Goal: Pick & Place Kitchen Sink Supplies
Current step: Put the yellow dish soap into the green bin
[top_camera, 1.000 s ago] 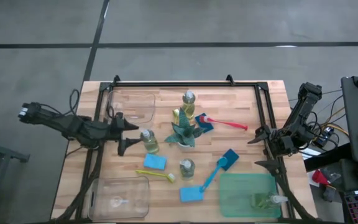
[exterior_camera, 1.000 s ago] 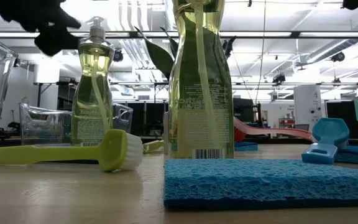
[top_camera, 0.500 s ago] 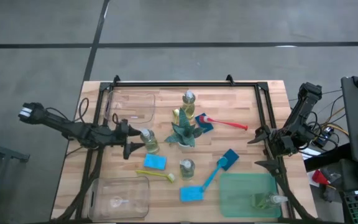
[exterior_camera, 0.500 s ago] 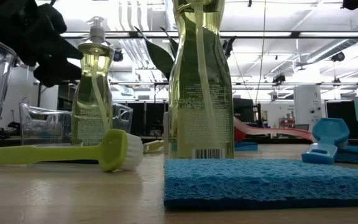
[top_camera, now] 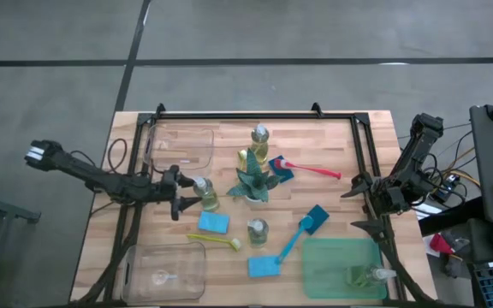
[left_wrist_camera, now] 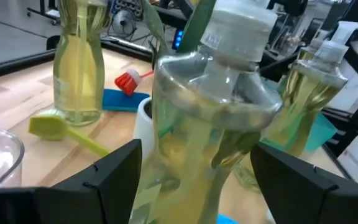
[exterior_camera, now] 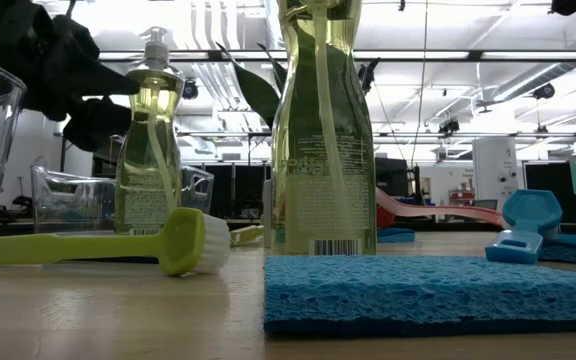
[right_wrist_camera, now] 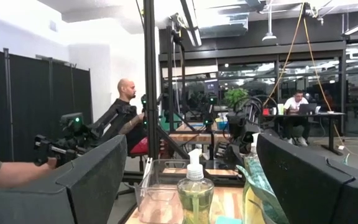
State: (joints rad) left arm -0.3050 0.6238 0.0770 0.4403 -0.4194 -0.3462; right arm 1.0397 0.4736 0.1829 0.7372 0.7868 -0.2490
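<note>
- We see the left hand (top_camera: 181, 197) spread around a pump bottle (top_camera: 204, 195) standing on the worktop (top_camera: 332, 145), fingers flanking it without pinching.
- The potted plant (top_camera: 252, 182) stands just beside that bottle (leaves crowd it), a blue sponge (top_camera: 213, 222) near.
- The green tray (top_camera: 323, 257) holds another bottle (top_camera: 368, 275), lying down.
- The right hand (top_camera: 359, 207) waits spread at the worktop's edge.

A robotics lab is indicated: a framed wooden table (top_camera: 332, 162) is set on a concrete floor (top_camera: 315, 30), black partitions (right_wrist_camera: 30, 118), more rigs and seated people (right_wrist_camera: 300, 102) are seen beyond.
</note>
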